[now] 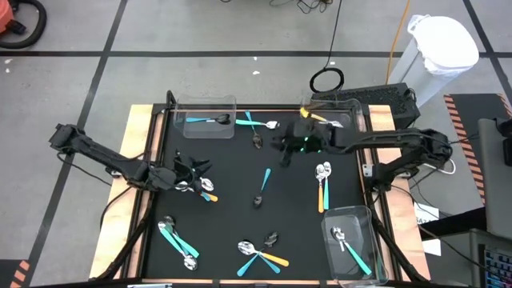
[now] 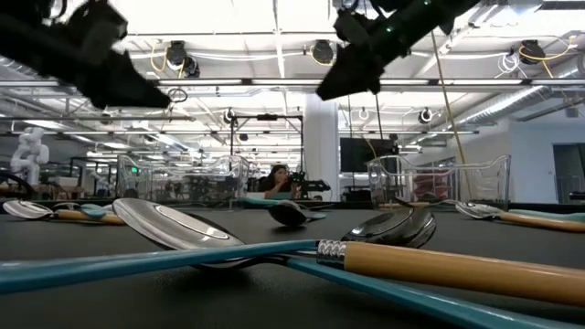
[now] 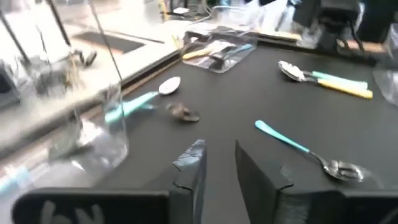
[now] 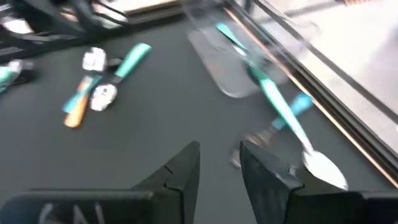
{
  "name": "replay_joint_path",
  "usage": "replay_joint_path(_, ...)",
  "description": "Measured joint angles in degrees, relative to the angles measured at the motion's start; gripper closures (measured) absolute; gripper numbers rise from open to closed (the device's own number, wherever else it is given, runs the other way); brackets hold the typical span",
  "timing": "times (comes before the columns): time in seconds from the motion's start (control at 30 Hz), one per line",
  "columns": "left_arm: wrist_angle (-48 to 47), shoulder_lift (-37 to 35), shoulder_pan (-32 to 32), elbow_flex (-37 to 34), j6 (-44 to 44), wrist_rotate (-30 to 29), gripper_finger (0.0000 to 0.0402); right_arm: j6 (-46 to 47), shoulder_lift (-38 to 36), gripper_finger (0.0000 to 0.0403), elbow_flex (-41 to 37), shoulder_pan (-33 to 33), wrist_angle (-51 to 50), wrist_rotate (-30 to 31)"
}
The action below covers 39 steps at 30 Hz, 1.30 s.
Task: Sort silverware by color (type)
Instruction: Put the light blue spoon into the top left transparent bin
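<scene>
Spoons with teal or orange handles lie scattered flat on the black mat (image 1: 232, 208). My left gripper (image 1: 200, 168) hovers open above the mat's left part, just past a small pile of spoons (image 1: 202, 192). In the left wrist view its fingers (image 3: 219, 171) hold nothing, and a teal-handled spoon (image 3: 308, 151) lies ahead. My right gripper (image 1: 285, 154) hangs open over the far middle, near a small dark utensil (image 1: 257, 142). Its fingers (image 4: 217, 165) hold nothing. Crossed teal spoons (image 1: 256, 122) lie beyond it. In the low view, both grippers (image 2: 101, 55) (image 2: 361, 55) are well above the table.
Three clear bins stand on the mat: far left (image 1: 206, 102) with one teal spoon, far right (image 1: 352, 108), and near right (image 1: 372, 240) with a teal spoon. Spoon pairs lie at the right (image 1: 322, 184) and near left, and three spoons at the near middle (image 1: 260, 256). Wooden table edges frame the mat.
</scene>
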Motion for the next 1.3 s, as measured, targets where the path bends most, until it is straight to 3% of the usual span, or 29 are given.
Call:
replay_joint_path(0.27,-8.0,0.0,-1.3,9.3,3.9,9.9,0.0327,2.2,10.2,0.0293,0.0,7.8,4.5,0.0)
replay_joint_path(0.6,-17.1,0.3,1.7,9.2,14.4,8.1,0.0314,3.9,20.9,0.0293,0.0,13.7,14.9,3.1)
replay_joint_path(0.8,-13.5,0.3,8.4,9.2,19.1,9.6,0.0239,0.2,20.1,0.0293,0.0,10.4,16.1,3.2)
replay_joint_path(0.93,-15.8,0.3,13.0,9.2,18.7,20.2,0.0192,-3.0,17.7,0.0293,0.0,8.3,16.3,3.2)
replay_joint_path(1.03,-20.8,1.3,14.8,9.2,17.0,27.3,0.0182,-5.3,16.7,0.0293,0.0,7.3,16.0,3.0)
replay_joint_path(1.3,-33.6,8.6,14.6,9.2,15.9,32.7,0.018,-8.3,16.3,0.0293,0.0,6.0,14.4,2.9)
